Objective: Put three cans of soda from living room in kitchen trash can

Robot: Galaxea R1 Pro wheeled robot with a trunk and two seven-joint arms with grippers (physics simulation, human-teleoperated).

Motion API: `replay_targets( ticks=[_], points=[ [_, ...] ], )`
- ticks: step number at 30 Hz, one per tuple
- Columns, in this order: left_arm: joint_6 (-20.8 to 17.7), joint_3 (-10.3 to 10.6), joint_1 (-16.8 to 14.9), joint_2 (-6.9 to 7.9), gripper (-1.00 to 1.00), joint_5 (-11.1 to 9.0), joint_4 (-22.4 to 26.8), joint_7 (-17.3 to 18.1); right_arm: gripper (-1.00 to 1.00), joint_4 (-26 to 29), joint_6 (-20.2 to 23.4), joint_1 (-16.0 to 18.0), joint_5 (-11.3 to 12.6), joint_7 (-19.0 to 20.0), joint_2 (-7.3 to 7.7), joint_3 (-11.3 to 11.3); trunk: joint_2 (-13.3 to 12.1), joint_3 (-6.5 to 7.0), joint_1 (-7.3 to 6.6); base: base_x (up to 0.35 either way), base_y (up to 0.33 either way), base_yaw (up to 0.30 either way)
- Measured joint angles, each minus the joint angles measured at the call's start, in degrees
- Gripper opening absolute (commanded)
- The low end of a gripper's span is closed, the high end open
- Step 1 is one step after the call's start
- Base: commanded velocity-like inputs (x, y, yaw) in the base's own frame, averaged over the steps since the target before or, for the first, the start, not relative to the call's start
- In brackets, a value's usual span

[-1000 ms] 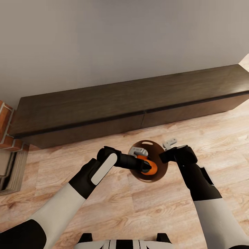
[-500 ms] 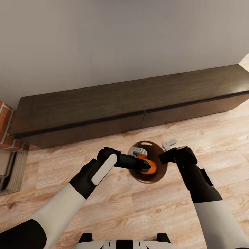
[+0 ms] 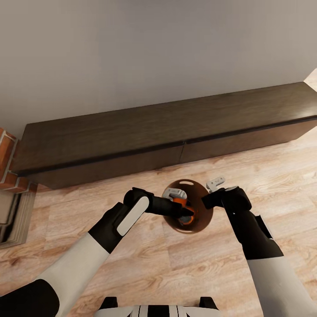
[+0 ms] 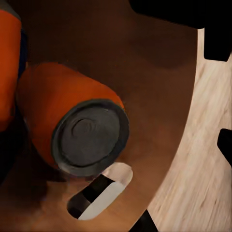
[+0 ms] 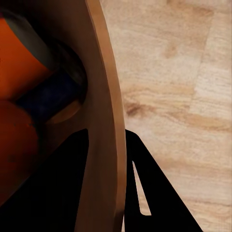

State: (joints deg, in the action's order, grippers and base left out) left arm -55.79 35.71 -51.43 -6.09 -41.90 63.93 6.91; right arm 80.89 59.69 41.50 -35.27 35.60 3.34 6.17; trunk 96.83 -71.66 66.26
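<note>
Head view: bin (image 3: 200, 222) sits on the pale wood floor (image 3: 176, 268) in front of the long dark cabinet (image 3: 158, 132), brick fireplace (image 3: 6, 163) at the far left. Left hand (image 3: 181, 203) reaches down into the bin, an orange can (image 3: 180, 201) partly hidden at its tip; can't tell if the fingers are closed on it. Right hand (image 3: 214, 189) is at the bin's rim on the right, one black finger (image 3: 216, 181) outside the wall; grip state not readable. Left wrist view: orange can (image 4: 72, 130) lies on its side on the brown inner wall, grey top facing the camera, oval handle hole (image 4: 99, 191) just beside it, second orange can (image 4: 7, 67) at the edge. Right wrist view: rim (image 5: 104, 121) runs between dark finger shapes, orange can (image 5: 21, 63) and blue can (image 5: 50, 96) inside, floor outside.
</note>
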Motion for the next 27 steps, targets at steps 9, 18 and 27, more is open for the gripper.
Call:
replay_targets(
  ticks=[9, 18, 27],
  points=[
    [-0.05, -0.04, 0.04, 0.17, 1.00, 0.27, 0.14, 0.22, -1.00, 0.05, 0.05, -0.30, 0.11, 0.02, 0.05, 0.00, 0.00, 0.00, 0.00, 0.000, 0.000, 0.000],
    [-0.12, -0.22, 0.33, 0.78, 1.00, 1.32, 5.62, 0.72, -1.00, -0.01, 0.04, -0.29, 0.36, -0.03, 0.25, -0.50, 0.00, 0.00, 0.00, 0.000, 0.000, 0.000],
    [-0.65, -0.59, 0.63, 11.40, 1.00, 0.89, 20.43, 5.61, -1.00, -0.49, 0.08, -0.29, 0.66, 0.00, 0.69, -0.99, 0.00, 0.00, 0.00, 0.000, 0.000, 0.000]
  ],
)
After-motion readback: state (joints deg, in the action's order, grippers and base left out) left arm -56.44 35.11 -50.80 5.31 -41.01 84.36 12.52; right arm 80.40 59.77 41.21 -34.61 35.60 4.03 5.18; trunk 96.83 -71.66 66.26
